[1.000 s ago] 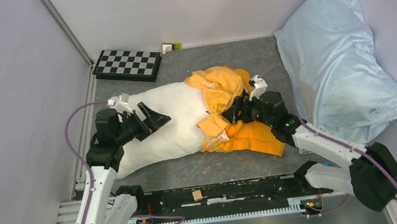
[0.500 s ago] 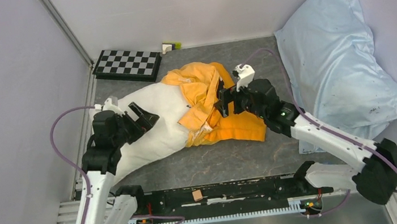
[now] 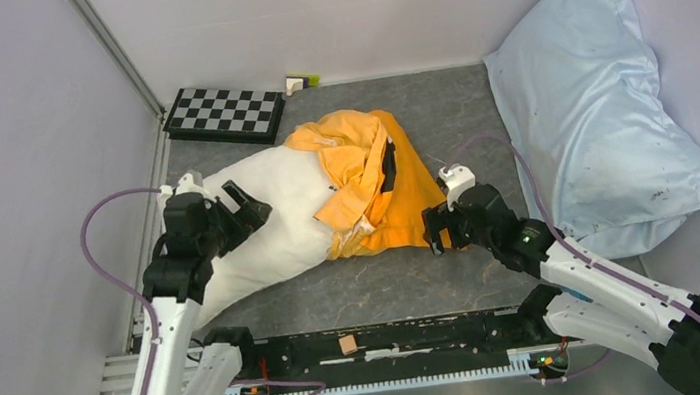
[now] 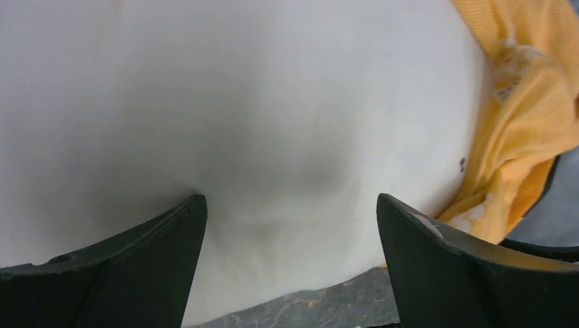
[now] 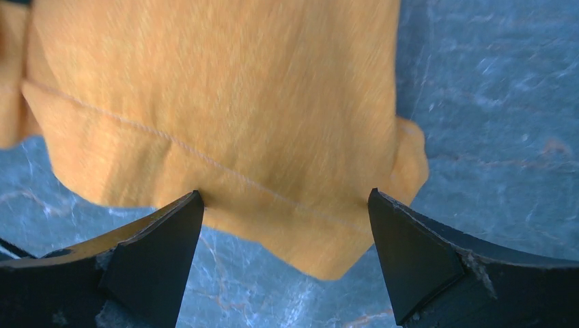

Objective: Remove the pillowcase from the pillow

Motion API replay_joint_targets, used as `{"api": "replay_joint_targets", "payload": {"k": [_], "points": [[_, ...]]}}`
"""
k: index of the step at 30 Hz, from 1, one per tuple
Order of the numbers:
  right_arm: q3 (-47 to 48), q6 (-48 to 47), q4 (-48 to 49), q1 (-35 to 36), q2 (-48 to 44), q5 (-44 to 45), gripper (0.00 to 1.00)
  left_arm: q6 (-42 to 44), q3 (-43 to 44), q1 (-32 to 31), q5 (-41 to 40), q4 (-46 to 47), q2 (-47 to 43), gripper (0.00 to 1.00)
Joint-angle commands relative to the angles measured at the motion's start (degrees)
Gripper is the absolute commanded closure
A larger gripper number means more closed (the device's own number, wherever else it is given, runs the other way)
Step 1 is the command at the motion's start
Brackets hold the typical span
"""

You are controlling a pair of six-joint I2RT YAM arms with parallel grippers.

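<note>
Top external view shows the white pillow (image 3: pixel 269 230) lying slantwise on the grey counter (image 3: pixel 455 104), its left end bare. The orange pillowcase (image 3: pixel 369 180) is bunched over its right end, with a dark patch showing among the folds and a flat flap spread on the counter beside it. The left gripper (image 3: pixel 244 206) sits at the pillow's bare left end. In the left wrist view its fingers (image 4: pixel 147 263) are spread wide, with white stuffing bulging between the tips and nothing clamped. The right gripper (image 3: pixel 437 231) hovers at the near right corner of the orange flap. In the right wrist view its fingers (image 5: pixel 437 260) are also wide apart and hold nothing, framing the stitched hem and a folded corner that lie on the marbled surface. A pale blue pillow (image 3: pixel 587 108) leans in the far right corner, well apart from the orange fabric. A checkerboard (image 3: pixel 225 113) lies at the far left.
</note>
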Motion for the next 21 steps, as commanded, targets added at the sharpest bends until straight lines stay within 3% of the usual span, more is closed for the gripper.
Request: {"api": "replay_joint_targets", "payload": {"k": [1, 4, 8, 9, 11, 12, 14, 15, 18, 21], "points": [[-2.6, -1.4, -0.9, -0.1, -0.1, -3.8, 0.02, -1.0, -2.0, 0.0, -3.5, -0.1, 4.2, 0.0], [-2.6, -1.5, -0.5, 0.0, 2.5, 2.1, 0.04, -2.7, -3.6, 0.0, -8.1, 1.3, 5.9, 0.0], [-2.2, -0.8, 3.4, -0.1, 4.6, 11.2, 0.51, -7.8, -2.5, 1.0, -18.3, -2.4, 5.7, 0.0], [-1.8, -0.6, 4.3, -0.1, 5.8, 12.5, 0.57, -9.9, -3.1, 0.9, -21.5, -2.7, 4.8, 0.0], [-0.4, -0.6, 5.4, -0.1, 8.5, 13.7, 0.59, -13.9, -6.8, 0.9, -21.7, 1.1, 2.5, 0.01], [0.2, -0.6, 5.8, -0.1, 9.7, 14.0, 0.66, -15.5, -8.7, 0.9, -21.0, 3.2, 1.8, 0.01], [1.4, 0.1, 6.2, -0.1, 11.4, 16.5, 0.94, -18.2, -12.0, 1.0, -22.0, 6.1, 2.3, 0.02], [2.0, 0.7, 6.1, -0.1, 11.5, 18.6, 1.0, -19.4, -12.9, 1.0, -23.5, 6.2, 3.5, 0.01], [2.7, 2.8, 6.0, -1.5, 9.4, 25.0, 1.0, -22.9, -13.8, 1.1, -28.2, 4.5, 8.1, 0.02], [3.6, 4.3, 6.2, -6.4, 6.1, 27.3, 1.0, -25.0, -15.0, 1.3, -26.8, 6.7, 12.6, 0.0]]}}
